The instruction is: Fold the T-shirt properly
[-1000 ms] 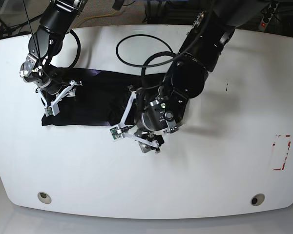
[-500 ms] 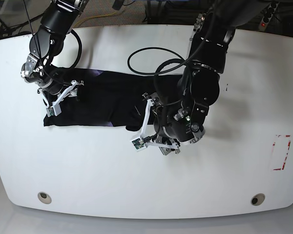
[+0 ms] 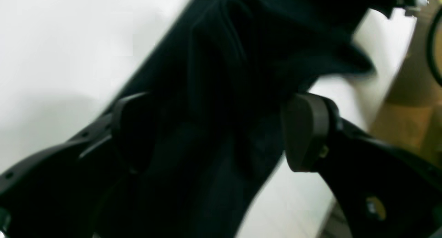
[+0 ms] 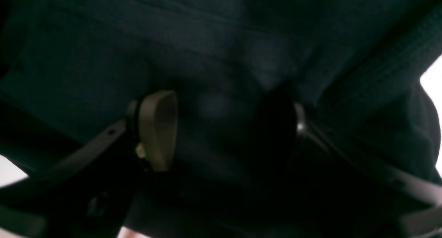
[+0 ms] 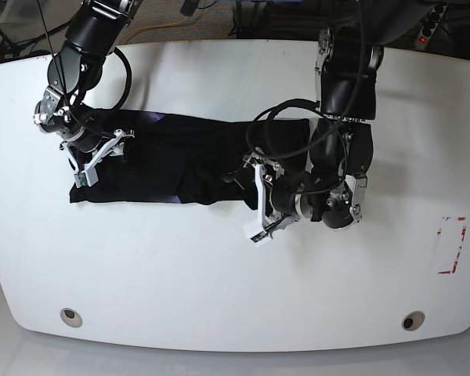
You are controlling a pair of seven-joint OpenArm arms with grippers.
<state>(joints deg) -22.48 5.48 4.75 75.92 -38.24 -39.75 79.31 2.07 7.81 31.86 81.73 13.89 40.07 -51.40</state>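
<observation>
The black T-shirt [image 5: 164, 157] lies on the white table [image 5: 219, 298] as a long folded band, plain black side up, no print showing. My left gripper [image 5: 266, 215] is held well above the band's right end. In the left wrist view its jaws [image 3: 214, 134] stand wide open with creased black cloth [image 3: 221, 58] under and between them. My right gripper [image 5: 90, 164] sits over the band's left end. In the right wrist view its pads [image 4: 157, 127] stand apart, open, and dark cloth [image 4: 221, 41] fills the picture behind them.
A black cable loop [image 5: 274, 117] hangs from the left arm over the shirt's right part. Red tape marks [image 5: 452, 244] sit near the table's right edge. Two round holes [image 5: 71, 316] [image 5: 413, 319] lie along the front edge. Brown flooring [image 3: 414, 93] shows beyond the table.
My left arm has swung to the right along the shirt, its gripper staying wide open, and more of the band's right half is uncovered. The right gripper has stayed at the left end.
</observation>
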